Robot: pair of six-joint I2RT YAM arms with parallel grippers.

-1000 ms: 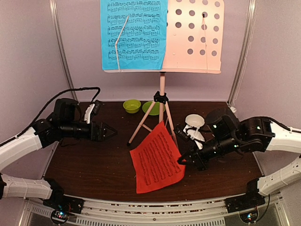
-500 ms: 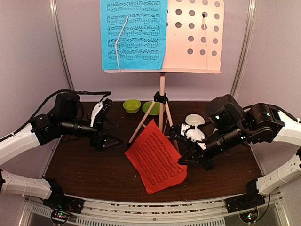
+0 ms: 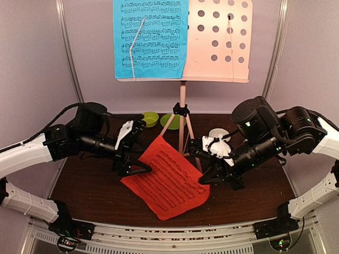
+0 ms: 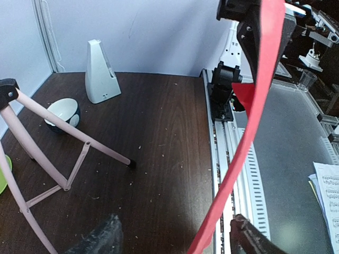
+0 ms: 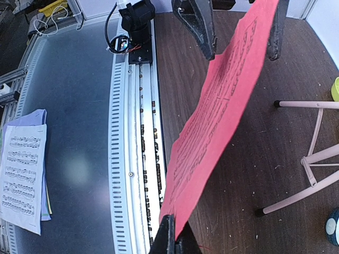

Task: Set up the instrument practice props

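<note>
The red music sheet hangs tilted above the table in front of the tripod. My right gripper is shut on its right corner, as the right wrist view shows. My left gripper is open, its fingers standing either side of the sheet's left edge without closing. The blue music sheet rests on the left half of the pale pink stand's hole-dotted desk. The white pyramid metronome stands at the back right, hidden behind my right arm in the top view.
The stand's tripod legs spread just behind the red sheet. A lime green bowl and plate sit at the back. A small white bowl sits by the metronome. Spare sheets lie beyond the table's front rail.
My right gripper has lifted the red sheet off the table and tilted it. My left arm has swung right, and its open fingers now straddle the sheet's left edge.
</note>
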